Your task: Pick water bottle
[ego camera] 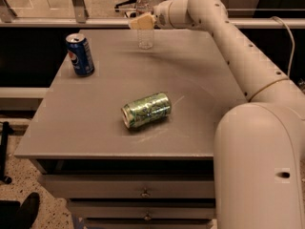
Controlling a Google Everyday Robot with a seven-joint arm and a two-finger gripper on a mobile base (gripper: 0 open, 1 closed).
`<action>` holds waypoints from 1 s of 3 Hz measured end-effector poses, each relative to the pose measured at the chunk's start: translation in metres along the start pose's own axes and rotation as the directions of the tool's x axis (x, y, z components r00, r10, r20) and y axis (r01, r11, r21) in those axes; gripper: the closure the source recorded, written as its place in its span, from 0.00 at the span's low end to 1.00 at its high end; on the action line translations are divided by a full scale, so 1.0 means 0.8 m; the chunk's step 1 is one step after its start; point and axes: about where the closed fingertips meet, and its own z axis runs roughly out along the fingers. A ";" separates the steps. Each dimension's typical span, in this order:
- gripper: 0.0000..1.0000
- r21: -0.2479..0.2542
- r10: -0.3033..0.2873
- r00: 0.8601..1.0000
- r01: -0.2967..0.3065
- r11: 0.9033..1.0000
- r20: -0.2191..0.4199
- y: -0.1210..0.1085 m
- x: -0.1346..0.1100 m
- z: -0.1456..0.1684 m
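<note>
Here we are at the grey table [95, 132], with 3 drinks containers on it. The water bottle [145, 36] stands upright at the far edge, roughly in the middle of that side, white cap on top. It's clear plastic and the table shows through its lower body; how much liquid is inside, I can't tell.

The pincer [138, 22] is right there at the bottle, level with the middle of its body, its pale beige tips crossing in front of the plastic. Is it spread around the bottle or pinching it? I can't tell from this angle. The bottle's base looks to be down on the table.

The white arm [228, 46] reaches in from the right, running from the big rounded robot body [262, 166] in the near right corner up and across to that far edge.

Over on the left, well apart from the bottle, stands 1 blue Pepsi can [80, 55], upright, silver top showing; open or sealed, I can't make out.

Centre of the table: 1 green patterned can [146, 110] lies on its side, one round end facing the near left, nothing touching it.

Below the tabletop, 2 drawer fronts [143, 192] with small knobs. Nothing visible has spilled from any container.
</note>
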 end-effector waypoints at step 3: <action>0.96 -0.116 -0.009 0.992 0.023 0.993 0.123 0.051 -0.034 -0.068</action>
